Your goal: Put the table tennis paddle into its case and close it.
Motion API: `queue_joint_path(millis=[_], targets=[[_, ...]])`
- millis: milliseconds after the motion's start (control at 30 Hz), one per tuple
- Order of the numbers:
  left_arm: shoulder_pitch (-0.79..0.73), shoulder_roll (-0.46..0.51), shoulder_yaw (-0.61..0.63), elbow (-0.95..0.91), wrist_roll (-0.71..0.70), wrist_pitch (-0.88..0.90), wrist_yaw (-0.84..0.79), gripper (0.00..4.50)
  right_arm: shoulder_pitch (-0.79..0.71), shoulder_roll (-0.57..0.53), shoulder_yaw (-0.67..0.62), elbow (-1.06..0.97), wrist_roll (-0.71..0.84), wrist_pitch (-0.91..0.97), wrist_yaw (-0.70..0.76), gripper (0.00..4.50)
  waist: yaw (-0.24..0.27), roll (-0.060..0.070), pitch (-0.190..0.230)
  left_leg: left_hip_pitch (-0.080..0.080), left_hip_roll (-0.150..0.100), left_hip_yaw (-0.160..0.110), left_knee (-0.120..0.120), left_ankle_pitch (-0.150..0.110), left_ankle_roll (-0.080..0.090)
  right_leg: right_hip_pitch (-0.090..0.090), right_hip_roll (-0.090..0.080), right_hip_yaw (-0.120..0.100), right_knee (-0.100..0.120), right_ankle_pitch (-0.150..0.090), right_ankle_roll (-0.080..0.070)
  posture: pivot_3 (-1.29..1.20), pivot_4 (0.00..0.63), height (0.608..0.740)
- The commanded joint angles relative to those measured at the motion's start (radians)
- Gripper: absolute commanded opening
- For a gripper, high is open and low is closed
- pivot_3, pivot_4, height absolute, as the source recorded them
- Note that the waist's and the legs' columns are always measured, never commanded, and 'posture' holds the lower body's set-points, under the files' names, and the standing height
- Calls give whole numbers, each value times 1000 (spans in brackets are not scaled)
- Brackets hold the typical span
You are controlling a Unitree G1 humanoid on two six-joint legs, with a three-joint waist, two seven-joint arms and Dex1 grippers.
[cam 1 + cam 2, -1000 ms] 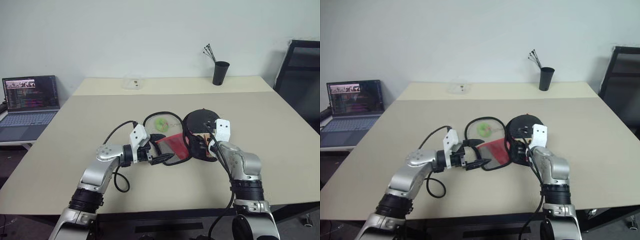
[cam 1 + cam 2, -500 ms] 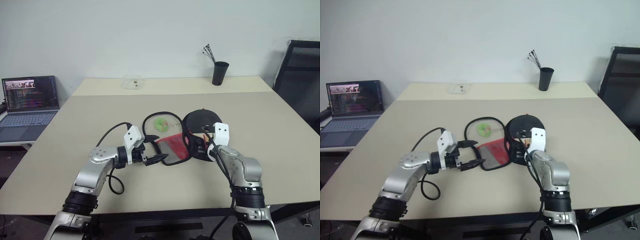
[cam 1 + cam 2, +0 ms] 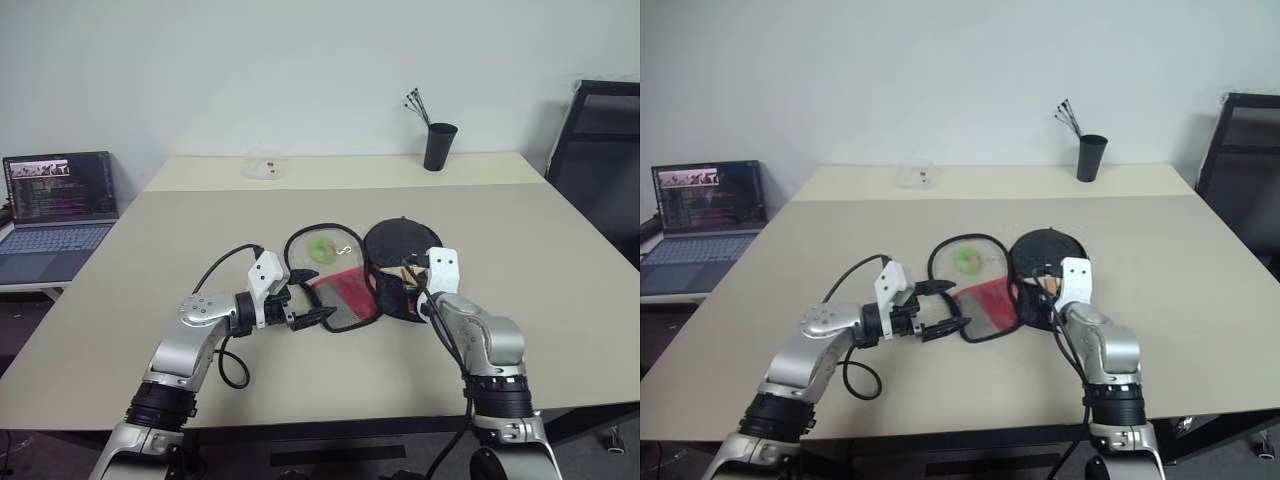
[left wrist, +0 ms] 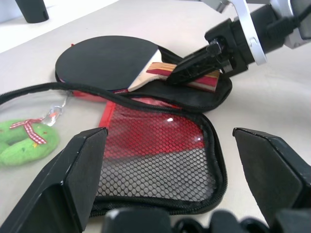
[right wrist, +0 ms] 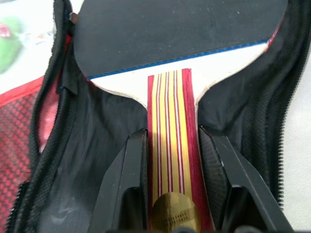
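Left eye view: left gripper (image 3: pixel 318 316), jaws spread wide and empty, hovers at the open case's (image 3: pixel 345 300) mesh flap edge. The table tennis paddle (image 4: pixel 109 63) lies inside the case; right gripper (image 5: pixel 170 179) jaws clamp its handle. Bare tabletop (image 3: pixel 560 260) surrounds them.

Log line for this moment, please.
right gripper: shut on paddle handle | paddle: lying in open case | left gripper: open at flap

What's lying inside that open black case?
The table tennis paddle lies in the case; right gripper closed on its striped handle. Whatever is beneath the paddle is covered.
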Motion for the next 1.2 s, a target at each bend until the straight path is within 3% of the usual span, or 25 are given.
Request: queue_joint_path(millis=[33, 633, 967, 1100, 1200], targets=[[-18, 2, 14, -58, -11, 10, 10, 4500, -2, 8, 7, -58, -5, 3, -10, 1144, 0, 0, 0, 0, 0, 0, 0, 0, 0, 0, 0, 0, 0, 0, 0, 0, 150, 740], [-25, 7, 17, -65, -10, 28, 14, 4500, 52, 65, 10, -136, 4, 62, -29, 1144, 0, 0, 0, 0, 0, 0, 0, 0, 0, 0, 0, 0, 0, 0, 0, 0, 150, 740], [-15, 17, 26, -25, -3, -11, 13, 4500, 55, 22, 47, -210, 5, 56, 21, 4423, -1, -1, 0, 0, 0, 0, 0, 0, 0, 0, 0, 0, 0, 0, 0, 0, 150, 740], [-7, 28, 36, -17, -3, -10, 19, 4500, 62, -33, 52, -333, 101, 108, 143, 4469, -1, -1, 0, 0, 0, 0, 0, 0, 0, 0, 0, 0, -1, 0, 0, 0, 150, 740], [11, 55, 55, -7, -6, -3, 21, 4500, 75, -182, 59, -469, 208, 153, 320, 4469, 0, -1, 0, 0, 1, -1, 0, 0, 0, -1, 0, 0, -1, 0, 0, 0, 150, 740]])
